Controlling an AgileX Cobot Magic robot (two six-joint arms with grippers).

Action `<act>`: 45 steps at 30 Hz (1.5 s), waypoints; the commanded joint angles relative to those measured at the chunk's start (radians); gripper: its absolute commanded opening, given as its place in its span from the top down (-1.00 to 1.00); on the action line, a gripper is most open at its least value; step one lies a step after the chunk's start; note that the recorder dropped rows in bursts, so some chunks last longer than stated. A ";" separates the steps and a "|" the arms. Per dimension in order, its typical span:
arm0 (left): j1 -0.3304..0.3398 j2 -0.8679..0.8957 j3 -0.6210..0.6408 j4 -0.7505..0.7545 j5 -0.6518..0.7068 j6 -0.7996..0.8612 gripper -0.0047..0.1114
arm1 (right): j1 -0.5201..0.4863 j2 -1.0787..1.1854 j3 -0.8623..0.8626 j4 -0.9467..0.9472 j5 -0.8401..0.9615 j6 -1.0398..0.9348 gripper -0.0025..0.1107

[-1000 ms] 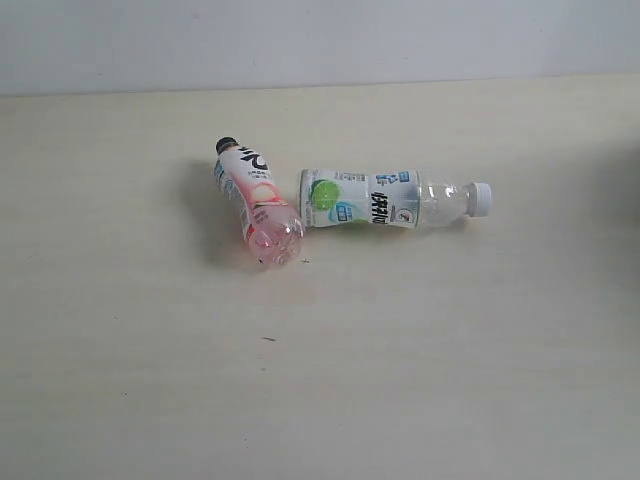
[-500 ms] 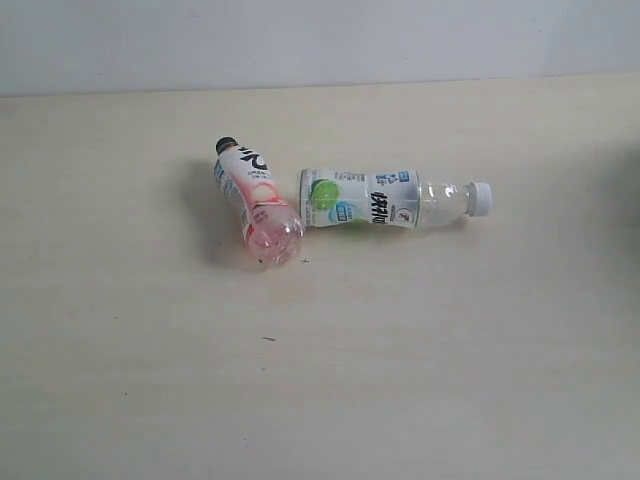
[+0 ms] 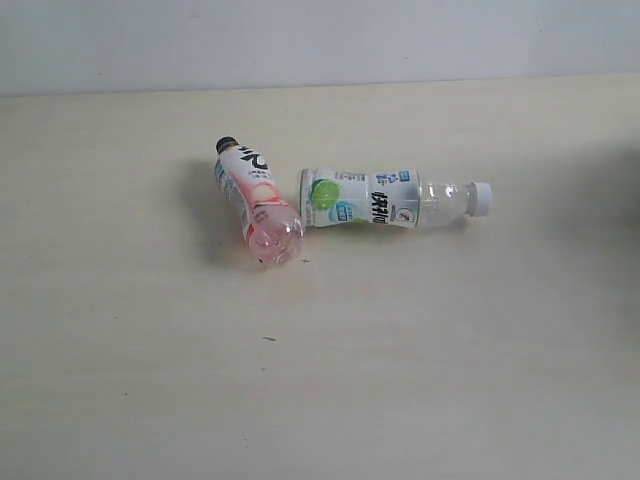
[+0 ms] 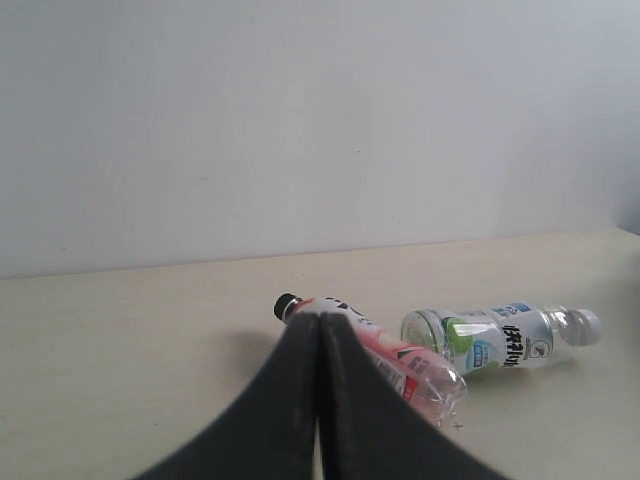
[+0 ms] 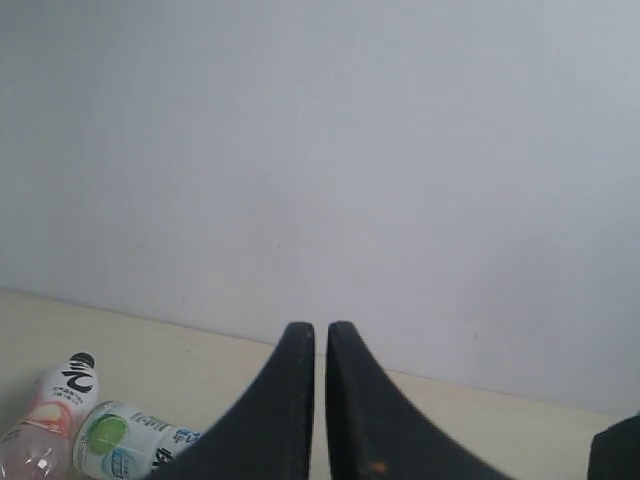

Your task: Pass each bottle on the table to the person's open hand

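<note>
Two bottles lie on their sides on the cream table (image 3: 420,360). The pink bottle (image 3: 256,203) with a black cap points its cap to the back; its base touches the base of the lime-marked bottle (image 3: 370,199), whose white cap points right. In the left wrist view my left gripper (image 4: 320,322) is shut with nothing held, with the pink bottle (image 4: 405,365) and the lime bottle (image 4: 495,340) lying beyond it. My right gripper (image 5: 320,330) is shut and empty; both bottles (image 5: 60,410) show at the picture's corner. No hand is in view. Neither gripper shows in the exterior view.
A pale wall (image 3: 320,40) runs behind the table's far edge. A small dark speck (image 3: 268,339) marks the tabletop in front of the bottles. A dark shape (image 5: 615,450) sits at the edge of the right wrist view.
</note>
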 commanded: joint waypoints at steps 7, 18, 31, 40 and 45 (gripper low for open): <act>0.000 -0.006 0.000 0.001 -0.005 -0.001 0.92 | 0.005 -0.005 0.001 -0.007 0.005 0.001 0.84; 0.000 -0.006 0.000 0.001 -0.005 -0.001 0.92 | 0.005 -0.005 0.001 -0.012 0.019 0.001 0.84; 0.000 -0.006 0.000 0.001 -0.005 -0.001 0.92 | 0.005 -0.005 -0.043 -0.056 -0.084 0.005 0.84; 0.000 -0.006 0.000 0.001 -0.005 -0.001 0.92 | 0.011 0.424 -0.298 0.167 0.157 -0.131 0.84; 0.000 -0.006 0.000 0.001 -0.005 -0.001 0.92 | 0.099 0.742 -0.491 0.502 0.374 -0.617 0.84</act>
